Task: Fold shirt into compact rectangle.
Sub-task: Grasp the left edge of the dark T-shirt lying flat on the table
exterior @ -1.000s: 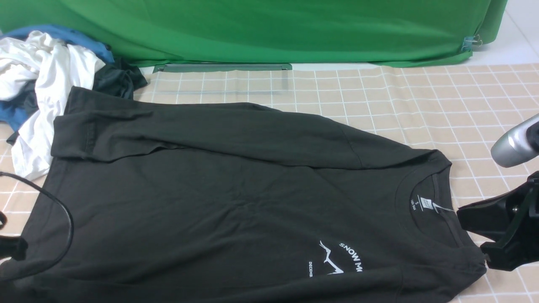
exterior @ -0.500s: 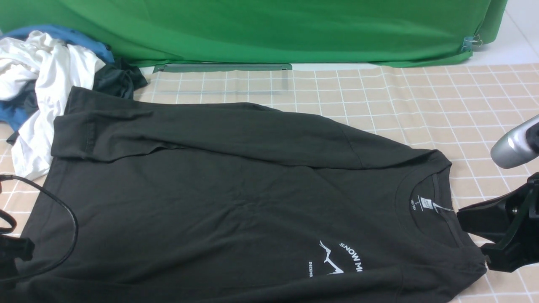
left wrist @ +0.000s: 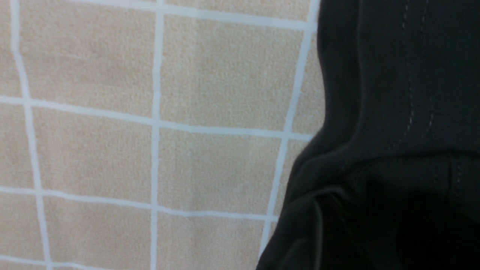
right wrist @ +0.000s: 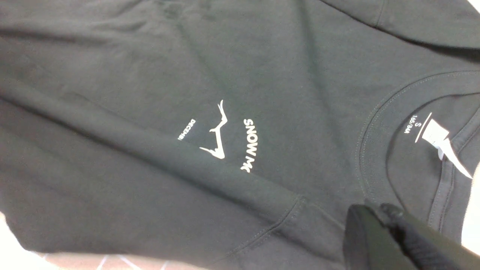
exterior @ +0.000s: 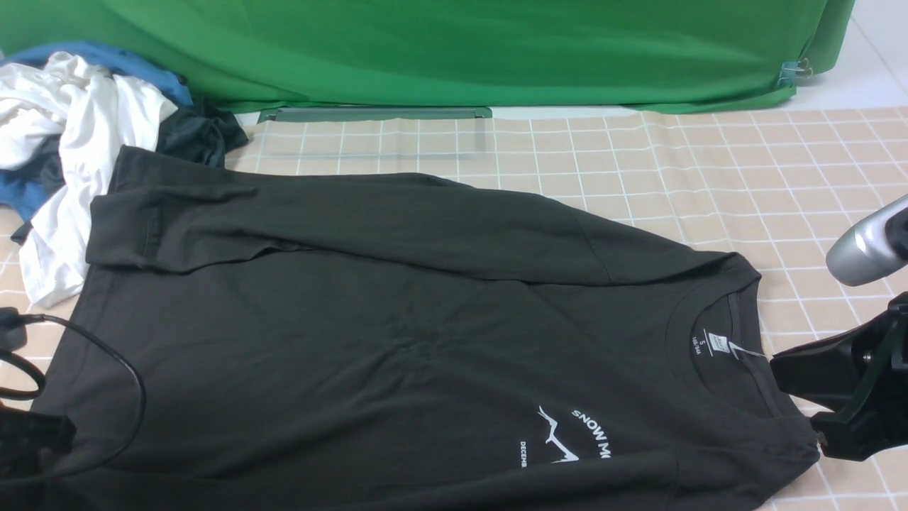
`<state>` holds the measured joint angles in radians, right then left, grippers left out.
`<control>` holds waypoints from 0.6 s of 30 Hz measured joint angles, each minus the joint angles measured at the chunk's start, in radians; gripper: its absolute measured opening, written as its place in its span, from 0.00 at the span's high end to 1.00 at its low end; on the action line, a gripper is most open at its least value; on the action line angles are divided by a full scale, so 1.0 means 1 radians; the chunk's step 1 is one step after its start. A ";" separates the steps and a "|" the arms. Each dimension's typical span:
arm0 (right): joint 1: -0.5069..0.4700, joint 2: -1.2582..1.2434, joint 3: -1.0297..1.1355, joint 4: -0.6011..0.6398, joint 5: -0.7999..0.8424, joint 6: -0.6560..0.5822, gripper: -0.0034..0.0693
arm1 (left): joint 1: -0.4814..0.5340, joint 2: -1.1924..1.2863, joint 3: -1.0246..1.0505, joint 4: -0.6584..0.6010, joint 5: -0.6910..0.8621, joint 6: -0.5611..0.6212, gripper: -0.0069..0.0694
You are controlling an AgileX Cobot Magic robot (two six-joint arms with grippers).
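The black shirt (exterior: 397, 333) lies flat on the checked tablecloth, collar to the right and hem to the left. Its far sleeve is folded across the body. The white chest print (exterior: 567, 436) and neck label (exterior: 716, 344) face up. My right gripper (exterior: 777, 370) sits at the collar's right edge. In the right wrist view its fingers (right wrist: 371, 212) are shut together over the shirt (right wrist: 150, 93) beside the neckband. My left gripper (exterior: 32, 436) is at the hem's near corner, mostly cut off. The left wrist view shows the stitched hem (left wrist: 393, 93), with the jaws lost in dark cloth.
A pile of white, blue and dark garments (exterior: 71, 142) lies at the far left, touching the shirt's corner. A green backdrop (exterior: 454, 50) hangs behind the table. The left arm's black cable (exterior: 131, 383) loops over the hem. Bare tablecloth (exterior: 709, 163) stretches to the far right.
The left arm's black part and cable loop have shifted right and lower, further over the hem. The shirt and the right gripper have not moved.
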<state>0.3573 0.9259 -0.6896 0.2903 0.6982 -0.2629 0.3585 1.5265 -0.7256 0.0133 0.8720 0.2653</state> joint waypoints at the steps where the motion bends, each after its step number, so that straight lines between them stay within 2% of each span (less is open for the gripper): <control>1: 0.000 0.000 0.000 0.000 0.000 0.000 0.86 | 0.000 0.000 0.000 -0.005 0.007 0.015 0.70; 4: 0.000 0.000 0.000 0.000 0.000 0.000 0.86 | 0.000 0.000 0.000 -0.024 0.009 0.055 0.85; 6: 0.000 0.000 0.000 0.000 -0.001 0.000 0.85 | 0.000 0.000 0.000 -0.032 0.009 0.062 0.88; 18: 0.000 0.000 0.000 0.000 -0.012 0.000 0.85 | -0.027 -0.136 -0.025 -0.077 0.019 0.075 0.89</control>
<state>0.3573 0.9259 -0.6896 0.2903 0.6860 -0.2629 0.3315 1.3900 -0.7506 -0.0633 0.8907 0.3400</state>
